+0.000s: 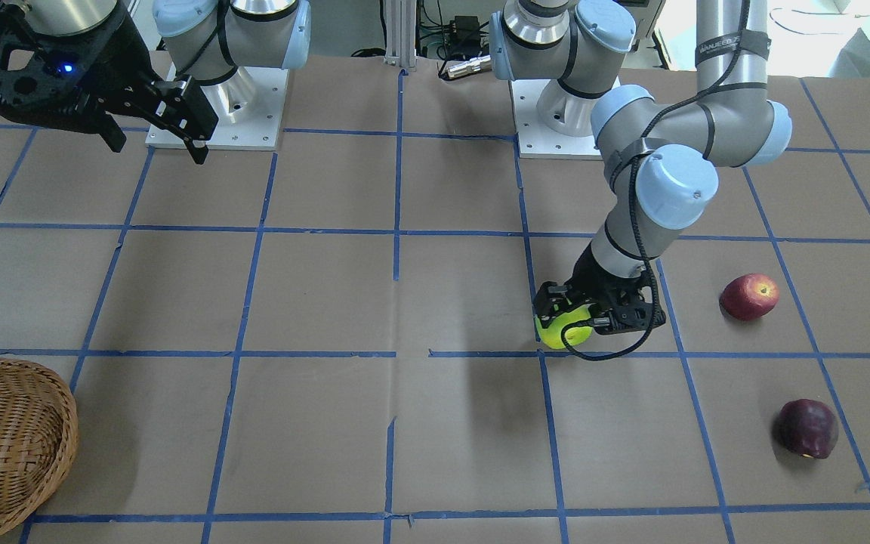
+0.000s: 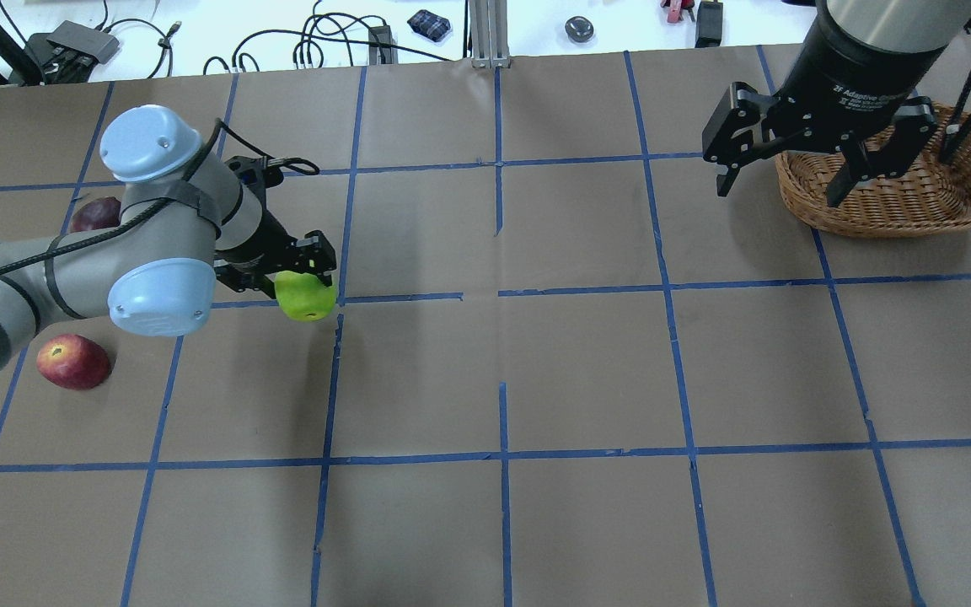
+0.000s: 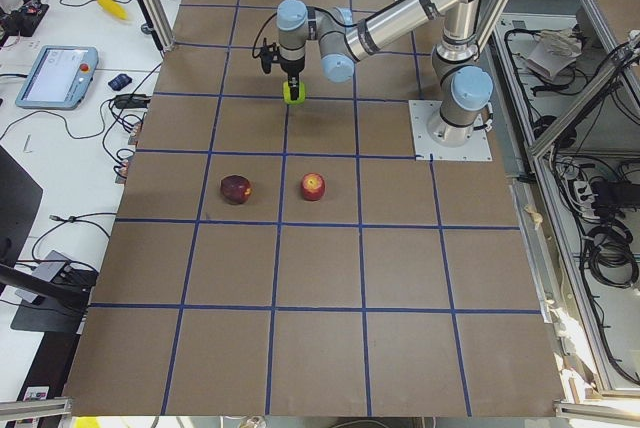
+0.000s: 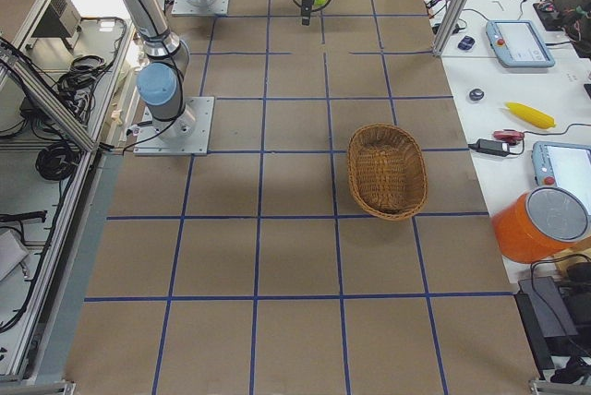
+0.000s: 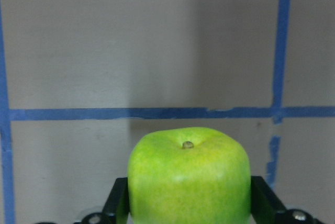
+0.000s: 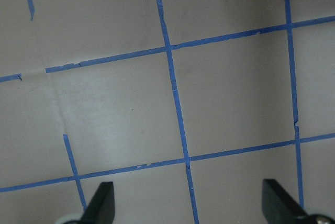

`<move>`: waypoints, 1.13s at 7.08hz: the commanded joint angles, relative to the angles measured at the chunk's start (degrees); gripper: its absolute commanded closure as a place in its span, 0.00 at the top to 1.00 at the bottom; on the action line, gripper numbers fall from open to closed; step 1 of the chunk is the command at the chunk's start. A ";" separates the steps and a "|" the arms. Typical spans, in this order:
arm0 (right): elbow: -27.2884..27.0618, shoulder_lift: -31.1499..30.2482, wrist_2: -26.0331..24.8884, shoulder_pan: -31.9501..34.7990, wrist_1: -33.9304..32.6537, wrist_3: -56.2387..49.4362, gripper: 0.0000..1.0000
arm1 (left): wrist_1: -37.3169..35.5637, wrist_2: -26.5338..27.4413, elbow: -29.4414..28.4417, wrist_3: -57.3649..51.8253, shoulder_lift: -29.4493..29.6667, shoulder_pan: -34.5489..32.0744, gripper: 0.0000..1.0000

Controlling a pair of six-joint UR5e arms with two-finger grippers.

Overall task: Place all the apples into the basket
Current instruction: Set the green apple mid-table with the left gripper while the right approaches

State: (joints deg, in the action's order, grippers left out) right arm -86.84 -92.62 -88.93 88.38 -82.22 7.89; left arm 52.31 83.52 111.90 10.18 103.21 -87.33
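My left gripper [image 2: 305, 282] clamps the round yellow-green apple [image 2: 308, 300]; my right gripper [image 2: 779, 192] hangs spread, brown woven wicker basket [image 2: 903, 212] nearby.

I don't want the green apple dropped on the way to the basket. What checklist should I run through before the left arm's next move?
1. Left gripper shut on the green apple: ok.
2. Green apple lifted off the table: ok.
3. Basket upright and empty: ok.
4. Right gripper open, holding nothing: ok.
5. Red apple and maroon apple lying clear of the left gripper: ok.
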 commanded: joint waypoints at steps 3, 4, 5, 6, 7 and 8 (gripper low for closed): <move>-0.09 0.77 -0.01 -0.75 -1.19 0.80 1.00 | -4.12 -9.77 -8.53 35.03 9.70 -17.23 0.09; 0.00 1.99 0.16 -1.19 -1.19 0.98 1.00 | -5.28 -9.78 -8.63 36.22 11.12 -17.69 0.30; -0.09 3.13 -0.01 -2.67 -1.10 0.90 1.00 | -5.47 -9.34 -8.54 35.97 12.09 -17.78 0.99; -0.09 3.40 0.16 -3.99 -1.10 0.98 1.00 | -5.47 -9.25 -8.80 34.92 12.27 -17.52 1.00; -0.09 4.63 0.07 -4.18 -1.19 0.90 1.00 | -5.47 -9.08 -9.33 34.65 11.84 -17.26 1.00; -0.09 4.99 0.16 -4.27 -1.28 0.89 1.00 | -3.99 -8.81 -11.25 34.12 10.44 -15.34 1.00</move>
State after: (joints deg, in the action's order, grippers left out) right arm -86.92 -88.37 -88.82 84.43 -83.40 8.81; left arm 47.20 74.43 102.33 44.87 114.78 -104.24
